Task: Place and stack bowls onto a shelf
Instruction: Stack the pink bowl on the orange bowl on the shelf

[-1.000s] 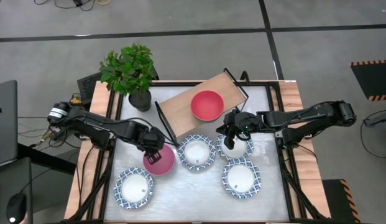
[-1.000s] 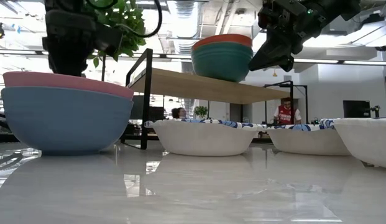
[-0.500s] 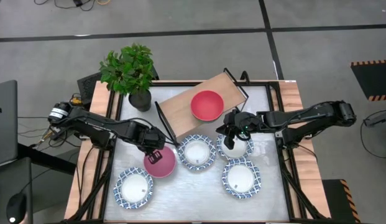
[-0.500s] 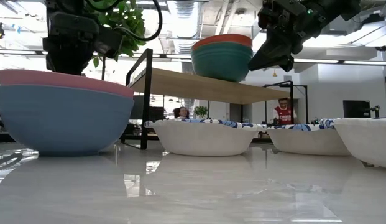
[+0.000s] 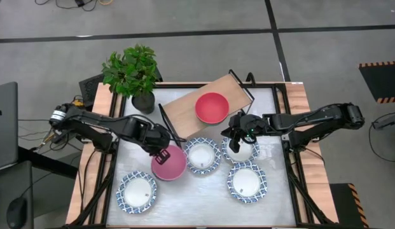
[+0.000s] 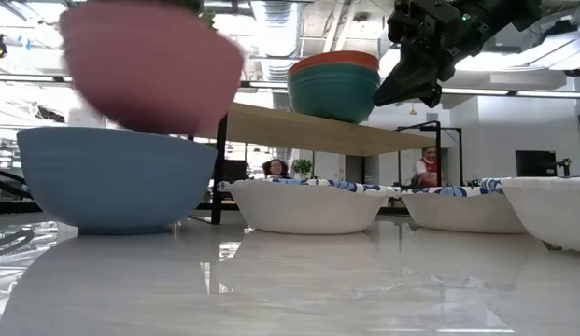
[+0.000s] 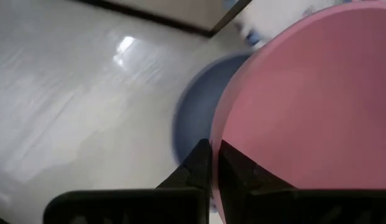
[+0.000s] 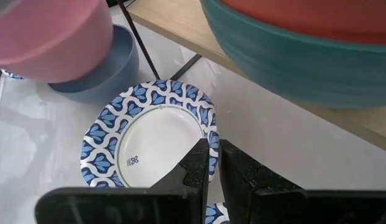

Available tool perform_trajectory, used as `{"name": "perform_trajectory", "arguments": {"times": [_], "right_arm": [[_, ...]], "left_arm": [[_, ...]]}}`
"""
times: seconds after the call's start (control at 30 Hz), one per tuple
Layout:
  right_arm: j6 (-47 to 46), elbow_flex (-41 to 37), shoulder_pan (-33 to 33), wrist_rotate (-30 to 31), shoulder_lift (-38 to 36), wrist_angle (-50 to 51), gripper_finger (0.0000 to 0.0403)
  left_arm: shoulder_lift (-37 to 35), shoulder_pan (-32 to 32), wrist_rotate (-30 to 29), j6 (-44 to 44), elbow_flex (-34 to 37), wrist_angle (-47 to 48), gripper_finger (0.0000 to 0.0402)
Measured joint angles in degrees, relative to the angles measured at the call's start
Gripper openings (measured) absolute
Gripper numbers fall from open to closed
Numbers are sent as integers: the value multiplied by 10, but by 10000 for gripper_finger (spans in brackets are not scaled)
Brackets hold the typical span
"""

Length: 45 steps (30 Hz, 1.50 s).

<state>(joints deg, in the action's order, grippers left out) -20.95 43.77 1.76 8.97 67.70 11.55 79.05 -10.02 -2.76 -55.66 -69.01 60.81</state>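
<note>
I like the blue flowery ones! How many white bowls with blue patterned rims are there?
4, all on the table: one front left, one in the middle by the pink bowl, one front right, one under the right gripper, partly hidden.

I am two dark, near-black arms built of slim jointed segments. My left arm ends at its base in a pale, silvery ring, with thin cables trailing off beside it, one of them yellowish. My right arm carries a bulkier rounded joint at its outer end. My left hand (image 5: 163, 154) and my right hand (image 5: 234, 137) are each two flat, tapered black fingers (image 7: 196, 169) set on a wide black crossbar.
</note>
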Motion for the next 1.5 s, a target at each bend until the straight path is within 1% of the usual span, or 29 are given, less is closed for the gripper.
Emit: {"name": "perform_trajectory", "arguments": {"times": [0.13,0.27,0.33,0.43,0.53,0.63,0.77,0.9,0.97,1.07,1.23,1.5], "right_arm": [[0,0,0,0,0,0,64],[0,0,0,0,0,1,64],[0,0,0,0,0,1,64],[0,0,0,0,0,2,64],[0,0,0,0,0,2,64],[0,0,0,0,0,2,64],[0,0,0,0,0,2,64],[4,0,0,0,0,1,64],[5,0,0,0,0,2,64],[5,0,0,0,0,4,64],[5,0,0,0,1,4,64],[5,0,0,1,1,7,64]], "left_arm": [[0,0,-15,-23,-67,14,0],[0,0,-59,-27,-145,15,0],[0,0,-103,-39,-184,15,0],[0,6,-183,-60,-235,14,0],[0,22,-257,-96,-267,5,0],[0,45,-296,-121,-280,-36,0],[7,85,-283,-112,-280,-87,0],[25,122,-244,-101,-280,-133,0],[30,140,-218,-100,-279,-134,0],[42,159,-209,-100,-280,-143,0],[62,177,-203,-89,-280,-158,0],[103,180,-199,-73,-279,-155,0]]}}
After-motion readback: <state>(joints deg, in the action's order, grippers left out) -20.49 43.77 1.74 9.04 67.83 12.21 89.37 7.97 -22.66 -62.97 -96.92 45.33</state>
